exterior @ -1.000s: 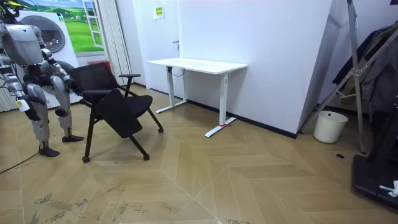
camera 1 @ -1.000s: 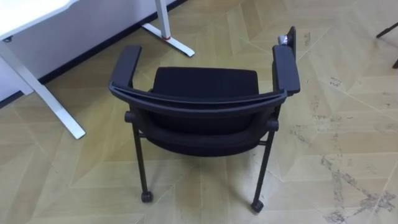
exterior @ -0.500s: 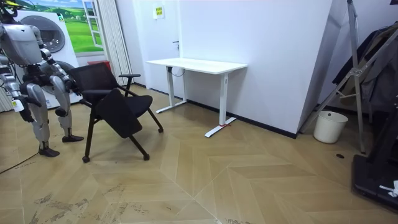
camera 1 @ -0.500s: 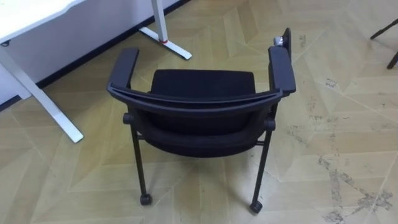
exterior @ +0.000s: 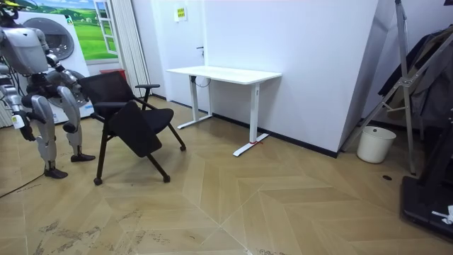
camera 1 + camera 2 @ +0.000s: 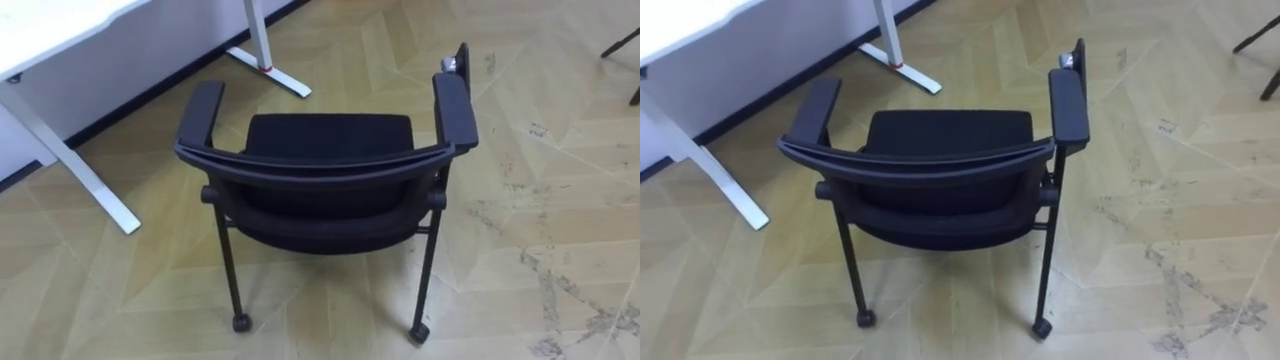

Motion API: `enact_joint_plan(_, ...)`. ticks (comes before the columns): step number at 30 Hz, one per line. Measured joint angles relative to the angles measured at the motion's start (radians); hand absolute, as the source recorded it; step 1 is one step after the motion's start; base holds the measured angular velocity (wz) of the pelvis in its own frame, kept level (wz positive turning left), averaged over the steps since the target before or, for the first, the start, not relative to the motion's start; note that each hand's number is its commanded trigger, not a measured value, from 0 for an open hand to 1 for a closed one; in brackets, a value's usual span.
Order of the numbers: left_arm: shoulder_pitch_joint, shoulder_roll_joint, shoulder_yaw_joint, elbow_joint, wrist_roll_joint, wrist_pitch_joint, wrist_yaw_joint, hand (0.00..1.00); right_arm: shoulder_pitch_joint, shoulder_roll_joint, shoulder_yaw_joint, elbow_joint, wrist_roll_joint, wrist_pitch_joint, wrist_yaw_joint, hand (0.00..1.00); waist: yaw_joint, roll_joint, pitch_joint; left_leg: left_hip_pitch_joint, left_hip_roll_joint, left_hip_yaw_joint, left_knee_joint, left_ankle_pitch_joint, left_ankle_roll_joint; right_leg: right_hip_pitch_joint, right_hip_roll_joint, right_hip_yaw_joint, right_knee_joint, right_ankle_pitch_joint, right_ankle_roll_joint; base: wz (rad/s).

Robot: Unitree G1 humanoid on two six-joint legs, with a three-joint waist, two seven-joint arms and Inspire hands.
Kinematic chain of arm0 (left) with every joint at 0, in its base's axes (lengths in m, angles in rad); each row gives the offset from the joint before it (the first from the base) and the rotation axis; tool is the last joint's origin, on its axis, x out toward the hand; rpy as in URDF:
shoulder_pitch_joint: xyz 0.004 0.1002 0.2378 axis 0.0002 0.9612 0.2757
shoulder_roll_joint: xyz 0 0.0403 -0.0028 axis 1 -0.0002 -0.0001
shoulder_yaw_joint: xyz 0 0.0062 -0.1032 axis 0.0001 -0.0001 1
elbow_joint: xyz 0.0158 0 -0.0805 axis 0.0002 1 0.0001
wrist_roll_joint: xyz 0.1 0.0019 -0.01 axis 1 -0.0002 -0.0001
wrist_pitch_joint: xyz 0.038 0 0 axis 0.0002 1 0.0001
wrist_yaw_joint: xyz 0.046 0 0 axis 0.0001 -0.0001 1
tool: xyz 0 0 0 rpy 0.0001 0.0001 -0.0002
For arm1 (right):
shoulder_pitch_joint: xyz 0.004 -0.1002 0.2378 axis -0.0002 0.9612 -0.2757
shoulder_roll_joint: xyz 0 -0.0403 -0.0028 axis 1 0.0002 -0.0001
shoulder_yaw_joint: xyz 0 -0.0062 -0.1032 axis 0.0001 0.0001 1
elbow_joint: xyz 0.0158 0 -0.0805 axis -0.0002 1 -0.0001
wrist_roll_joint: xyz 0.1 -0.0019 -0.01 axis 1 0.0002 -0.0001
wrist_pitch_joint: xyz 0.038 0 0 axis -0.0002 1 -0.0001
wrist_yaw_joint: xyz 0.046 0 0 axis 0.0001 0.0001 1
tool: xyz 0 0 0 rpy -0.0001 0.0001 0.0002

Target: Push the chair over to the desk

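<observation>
A black chair [image 6: 325, 165] on castors stands right below me with its curved backrest nearest and its seat facing open floor, a white desk [image 6: 40, 25] off to its left. Both armrests point away from me, and a folded tablet [image 6: 462, 58] stands at the end of the right one. In the room view I stand just behind the chair [image 5: 131, 117] at the room view's left. My right hand [image 5: 20, 124] hangs low beside my hip, apart from the chair. My left arm does not reach the backrest.
The desk's white leg and foot [image 6: 75, 165] lie close to the chair's left front. Dark legs of another piece of furniture [image 6: 625, 45] show at the far right. The room view has the desk [image 5: 223, 73] against the wall, a white bucket [image 5: 375, 144] and wide bare floor between.
My right hand has hardly moved. The eye view has shifted slightly. The chair has stayed in place in the room view.
</observation>
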Motion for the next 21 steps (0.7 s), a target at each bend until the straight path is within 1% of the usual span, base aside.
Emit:
enact_joint_plan(2, -0.013, 0.024, 0.029, -0.005, 0.040, -0.010, 0.049, 0.00, 0.000, -0.010, -0.033, 0.000, -0.001, 0.000, 0.001, 0.00, -0.002, 0.012, -0.0024, 0.000, 0.000, -0.001, 0.002, 0.000, 0.000, 0.003, 0.000, 0.000, 0.000, 0.000, 0.000, 0.02)
enact_joint_plan(3, -0.015, 0.029, 0.033, -0.010, 0.045, -0.012, 0.062, 0.00, 0.000, -0.013, -0.038, 0.000, -0.001, 0.000, 0.002, 0.00, -0.003, 0.012, -0.0019, 0.000, 0.000, -0.002, 0.002, 0.000, 0.000, 0.003, 0.000, 0.000, 0.000, 0.000, 0.000, 0.00)
enact_joint_plan(5, -0.015, 0.047, 0.035, -0.057, 0.055, -0.017, 0.110, 0.00, 0.001, -0.028, -0.038, -0.002, -0.008, 0.000, 0.009, 0.00, -0.003, 0.019, -0.0047, 0.000, -0.001, -0.002, 0.003, 0.000, 0.000, 0.003, 0.000, -0.001, 0.000, 0.000, 0.000, 0.00)
enact_joint_plan(7, -0.015, 0.062, 0.035, -0.097, 0.071, -0.019, 0.133, 0.00, -0.001, -0.032, -0.038, -0.010, -0.007, 0.000, 0.010, 0.00, -0.003, 0.022, -0.0059, 0.000, 0.000, -0.002, 0.004, 0.000, 0.000, 0.004, 0.001, -0.005, -0.001, 0.000, 0.000, 0.00)
enact_joint_plan(9, -0.020, 0.071, 0.035, -0.139, 0.092, -0.019, 0.148, 0.00, -0.002, -0.033, -0.050, -0.016, -0.013, 0.000, 0.011, 0.00, -0.004, 0.028, -0.0100, 0.000, 0.000, -0.004, 0.006, 0.000, 0.000, 0.004, 0.001, -0.006, 0.000, 0.000, 0.000, 0.00)
enact_joint_plan(10, -0.033, 0.076, 0.035, -0.143, 0.133, -0.019, 0.152, 0.00, -0.006, -0.033, -0.069, -0.014, -0.013, 0.000, 0.010, 0.00, -0.003, 0.025, -0.0082, 0.001, 0.000, -0.004, 0.006, 0.000, 0.000, 0.005, 0.001, -0.005, 0.000, 0.000, 0.000, 0.00)
enact_joint_plan(11, -0.043, 0.083, 0.035, -0.144, 0.177, -0.019, 0.153, 0.00, -0.009, -0.035, -0.079, -0.014, -0.011, 0.000, 0.010, 0.00, -0.004, 0.032, -0.0122, 0.002, 0.000, -0.003, 0.005, 0.000, 0.000, 0.006, 0.001, -0.004, 0.000, 0.000, 0.000, 0.00)
enact_joint_plan(12, -0.048, 0.085, 0.038, -0.146, 0.201, -0.019, 0.153, 0.00, -0.009, -0.037, -0.080, -0.014, -0.011, 0.000, 0.010, 0.00, -0.004, 0.031, -0.0116, 0.004, 0.000, -0.002, 0.004, 0.000, 0.000, 0.006, 0.001, -0.004, 0.001, 0.000, 0.000, 0.00)
enact_joint_plan(14, -0.061, 0.085, 0.062, -0.188, 0.271, -0.019, 0.164, 0.00, -0.008, -0.038, -0.106, -0.014, -0.011, 0.000, 0.010, 0.00, -0.004, 0.032, -0.0124, 0.005, 0.000, -0.003, 0.004, 0.000, 0.000, 0.007, 0.001, -0.004, 0.000, 0.000, 0.000, 0.00)
enact_joint_plan(16, -0.065, 0.085, 0.074, -0.220, 0.313, -0.019, 0.184, 0.00, -0.006, -0.039, -0.116, -0.013, -0.011, 0.000, 0.009, 0.00, -0.006, 0.034, -0.0121, 0.005, 0.000, -0.004, 0.004, 0.000, 0.000, 0.007, 0.001, -0.003, 0.000, 0.000, 0.000, 0.00)
enact_joint_plan(18, -0.066, 0.087, 0.078, -0.283, 0.333, -0.015, 0.198, 0.00, -0.001, -0.041, -0.115, -0.015, -0.011, 0.002, 0.009, 0.00, -0.006, 0.034, -0.0113, 0.000, 0.000, -0.004, 0.006, 0.000, 0.000, 0.005, 0.001, -0.004, 0.000, 0.000, 0.000, 0.03)
enact_joint_plan(20, -0.068, 0.103, 0.079, -0.403, 0.410, -0.015, 0.204, 0.00, -0.002, -0.041, -0.114, -0.015, -0.020, 0.004, 0.012, 0.00, -0.004, 0.029, -0.0072, -0.008, 0.000, -0.008, 0.007, 0.000, 0.000, -0.001, 0.001, -0.002, 0.000, 0.000, 0.000, 0.04)
enact_joint_plan(21, -0.070, 0.110, 0.077, -0.423, 0.429, -0.016, 0.207, 0.00, -0.003, -0.041, -0.114, -0.015, -0.020, 0.003, 0.012, 0.00, -0.004, 0.030, -0.0073, -0.008, 0.000, -0.008, 0.007, 0.000, 0.000, -0.001, 0.001, -0.002, 0.000, 0.000, 0.000, 0.00)
